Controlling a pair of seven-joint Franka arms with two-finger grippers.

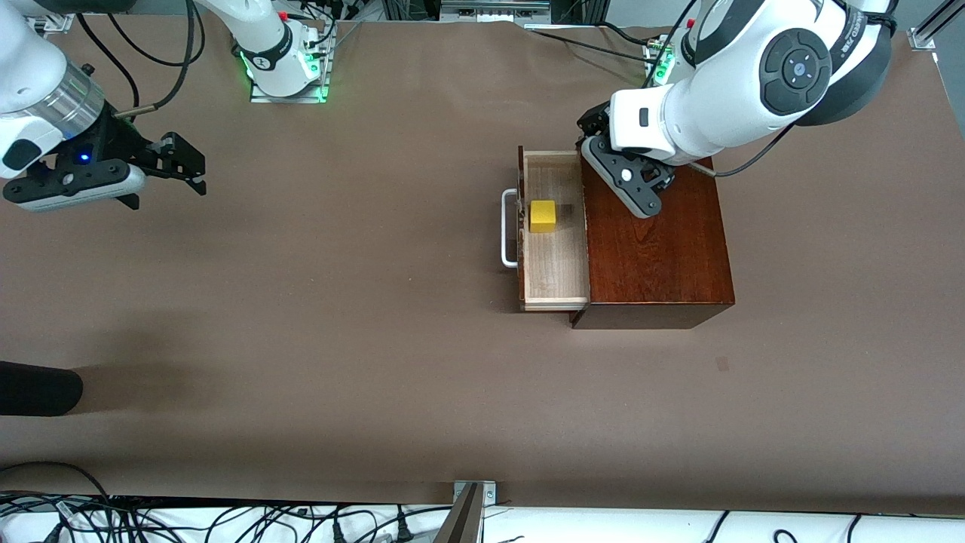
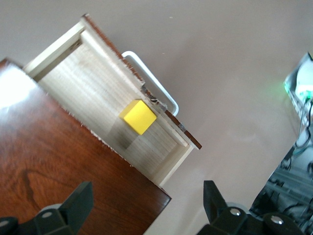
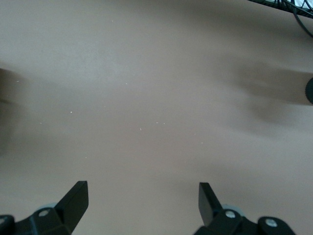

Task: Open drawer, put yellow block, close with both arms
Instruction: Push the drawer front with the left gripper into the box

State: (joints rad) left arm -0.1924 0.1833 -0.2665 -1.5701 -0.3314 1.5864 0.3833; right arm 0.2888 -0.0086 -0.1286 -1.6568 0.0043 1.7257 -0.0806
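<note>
The drawer (image 1: pixel 554 260) stands pulled out of the dark mahogany box (image 1: pixel 660 249), its white handle (image 1: pixel 510 228) pointing toward the right arm's end of the table. The yellow block (image 1: pixel 542 216) lies in the drawer, close to its front panel. My left gripper (image 1: pixel 593 128) is open and empty, up over the box's corner nearest the arms' bases. In the left wrist view the left gripper (image 2: pixel 146 205) hangs over the box top (image 2: pixel 58 161), with the block (image 2: pixel 139 117) and handle (image 2: pixel 151 78) in sight. My right gripper (image 1: pixel 181 162) is open and empty over bare table, shown in the right wrist view (image 3: pixel 142 200).
A dark rounded object (image 1: pixel 38 388) juts in at the table's edge toward the right arm's end, near the front camera. Cables and a metal bracket (image 1: pixel 471 509) line the front edge. The arms' green-lit bases (image 1: pixel 286 75) stand at the back.
</note>
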